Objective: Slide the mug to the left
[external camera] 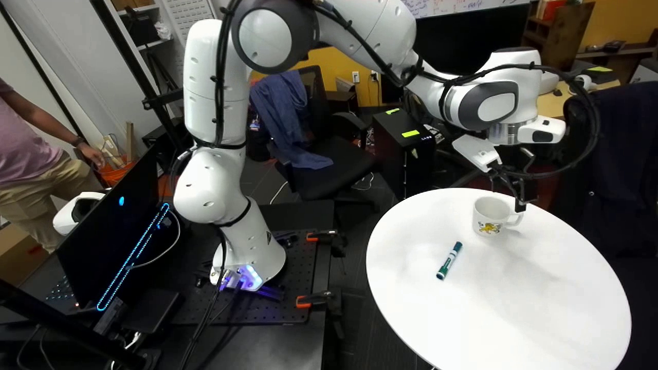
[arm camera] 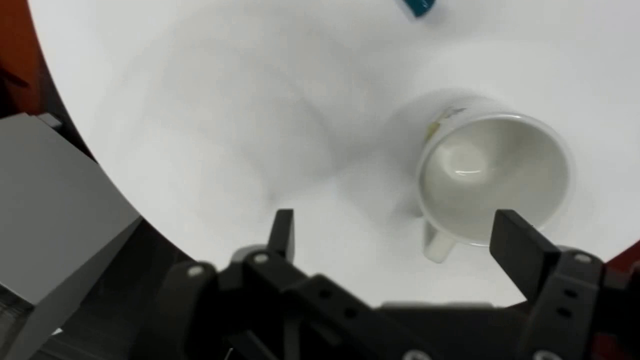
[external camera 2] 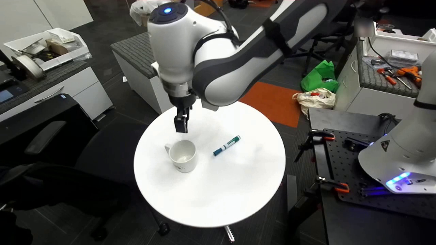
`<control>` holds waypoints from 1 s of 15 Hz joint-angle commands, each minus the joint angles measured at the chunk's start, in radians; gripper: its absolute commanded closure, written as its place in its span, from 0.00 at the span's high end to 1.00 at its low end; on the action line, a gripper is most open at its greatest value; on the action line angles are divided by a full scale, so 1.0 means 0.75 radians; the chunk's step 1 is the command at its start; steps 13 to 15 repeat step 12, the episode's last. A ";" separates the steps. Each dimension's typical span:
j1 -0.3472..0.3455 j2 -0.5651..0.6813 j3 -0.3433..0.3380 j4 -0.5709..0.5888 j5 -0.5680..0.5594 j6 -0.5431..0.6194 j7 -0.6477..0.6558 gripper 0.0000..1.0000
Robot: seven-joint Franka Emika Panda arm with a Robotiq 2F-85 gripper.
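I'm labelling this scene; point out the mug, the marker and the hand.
White mug (external camera: 488,220), in an exterior view: outer wall.
Green marker (external camera 2: 227,145), in an exterior view: barrel.
Hand (arm camera: 393,232), in the wrist view: midway between fingertips.

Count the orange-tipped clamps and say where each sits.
2. Both sit on the black desk, at its edge facing the white table: in an exterior view, the far clamp and the near clamp. Others may be hidden.
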 commanded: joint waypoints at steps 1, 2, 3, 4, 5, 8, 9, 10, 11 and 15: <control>-0.104 -0.152 -0.047 -0.228 0.056 0.141 0.025 1.00; -0.140 -0.168 -0.059 -0.264 0.076 0.167 -0.005 1.00; -0.166 -0.172 -0.071 -0.291 0.087 0.201 -0.013 1.00; -0.198 -0.180 -0.080 -0.320 0.094 0.226 -0.041 1.00; -0.225 -0.181 -0.085 -0.341 0.100 0.252 -0.062 1.00; -0.237 -0.130 -0.099 -0.296 0.089 0.233 -0.063 1.00; -0.249 -0.132 -0.101 -0.307 0.092 0.243 -0.069 1.00; -0.253 -0.133 -0.102 -0.312 0.093 0.244 -0.069 1.00; -0.252 -0.135 -0.101 -0.313 0.093 0.245 -0.069 1.00; -0.249 -0.138 -0.098 -0.313 0.094 0.244 -0.069 1.00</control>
